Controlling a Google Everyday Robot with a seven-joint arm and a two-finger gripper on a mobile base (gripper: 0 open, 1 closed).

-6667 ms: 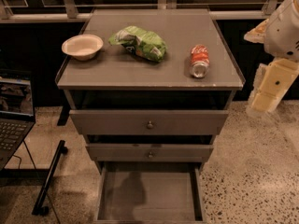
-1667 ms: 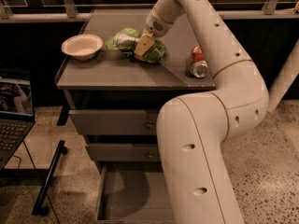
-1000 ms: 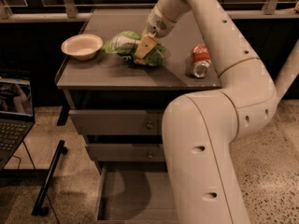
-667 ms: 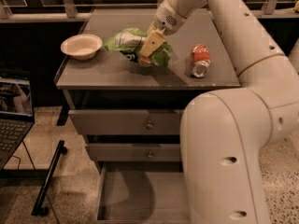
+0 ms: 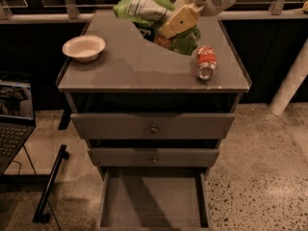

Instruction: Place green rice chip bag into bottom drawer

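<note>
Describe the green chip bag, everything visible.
The bag is crumpled light-green foil with white label patches and some orange print at its lower right. It hangs tilted over the back of the cabinet top, apparently lifted clear of it, clamped in the hand, with one tan finger lying across its front.

The scene is dim and warm-toned, lit from above. The hand point(image 5: 179, 22), clamped on the green rice chip bag point(image 5: 144, 6) over the back of the tabletop point(image 5: 144, 69), catches the brightest light and looks washed out. A soft shadow spreads across the tabletop's left half. The bottom drawer point(image 5: 154, 203) lies in gloom, and the background is almost black.
</note>
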